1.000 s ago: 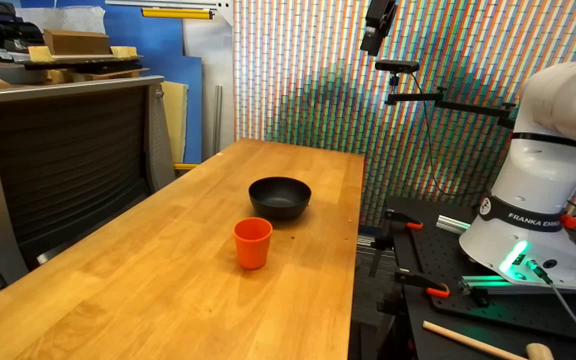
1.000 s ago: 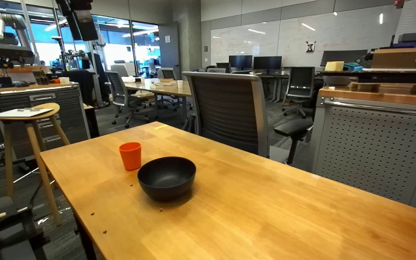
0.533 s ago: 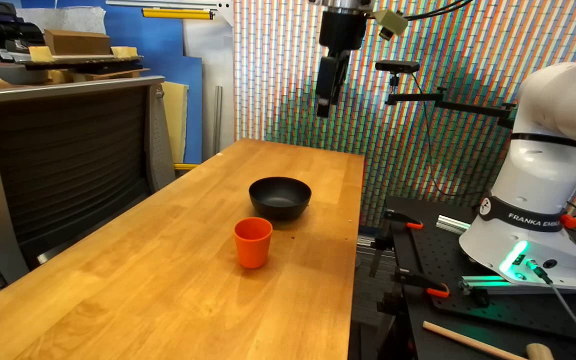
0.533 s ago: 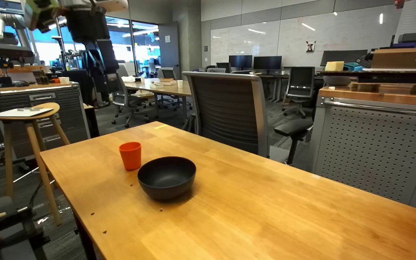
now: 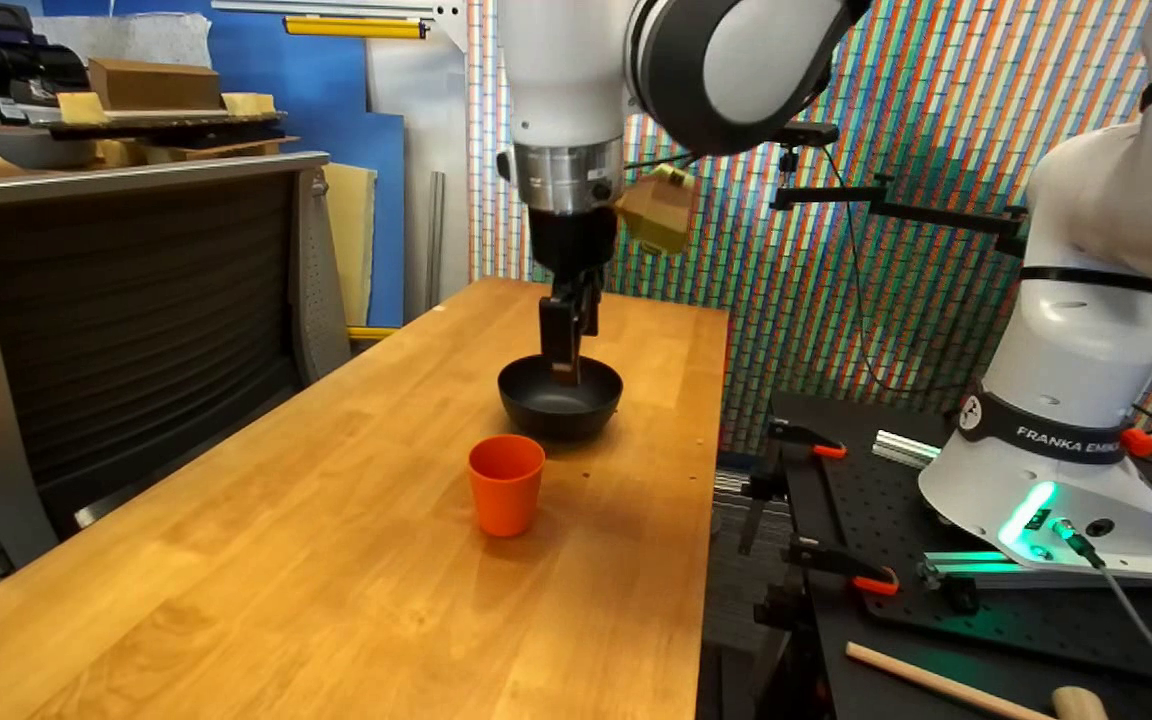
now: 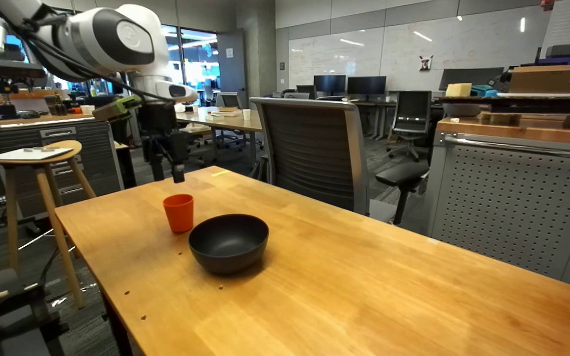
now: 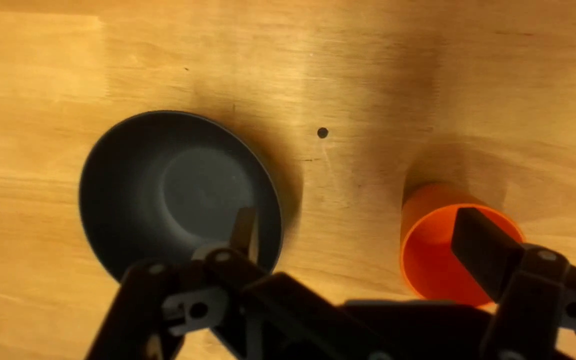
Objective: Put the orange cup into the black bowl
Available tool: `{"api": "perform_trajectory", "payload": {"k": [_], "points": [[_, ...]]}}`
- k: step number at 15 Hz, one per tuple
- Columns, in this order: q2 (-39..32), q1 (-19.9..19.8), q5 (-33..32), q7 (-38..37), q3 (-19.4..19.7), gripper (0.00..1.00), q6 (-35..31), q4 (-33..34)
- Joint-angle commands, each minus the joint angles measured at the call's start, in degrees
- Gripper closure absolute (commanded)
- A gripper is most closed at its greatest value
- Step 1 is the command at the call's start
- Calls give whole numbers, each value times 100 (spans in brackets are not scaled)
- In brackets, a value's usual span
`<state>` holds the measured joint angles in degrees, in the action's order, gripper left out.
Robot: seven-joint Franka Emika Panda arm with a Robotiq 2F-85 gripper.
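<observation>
gripper: jaws spread wide, held above tbl | cup: upright on tbl, lower than gripper w/ gap btwn in both exterior views; in wrist view 1 jaw tip covers pt. of its mouth | bowl: on tbl near cup, apart from it; in wrist view opp. jaw covers pt. of it

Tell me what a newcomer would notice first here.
Probably the bright orange cup, standing upright on the wooden table. The black bowl beside it, with a gap between them, likely comes next. Then the gripper, hanging open above the table.
</observation>
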<state>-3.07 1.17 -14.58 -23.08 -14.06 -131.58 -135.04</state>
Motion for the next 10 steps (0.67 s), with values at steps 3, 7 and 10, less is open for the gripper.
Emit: {"api": "perform_trajectory", "payload": {"k": [3, 7, 10], "points": [[-1829, 659, -315, -332, 630, 0, -230, 1334], [-2466, 1000, -115, -222, 1003, 26, -228, 1991], [-2561, 972, 314, -55, 1030, 39, -42, 2136]]}}
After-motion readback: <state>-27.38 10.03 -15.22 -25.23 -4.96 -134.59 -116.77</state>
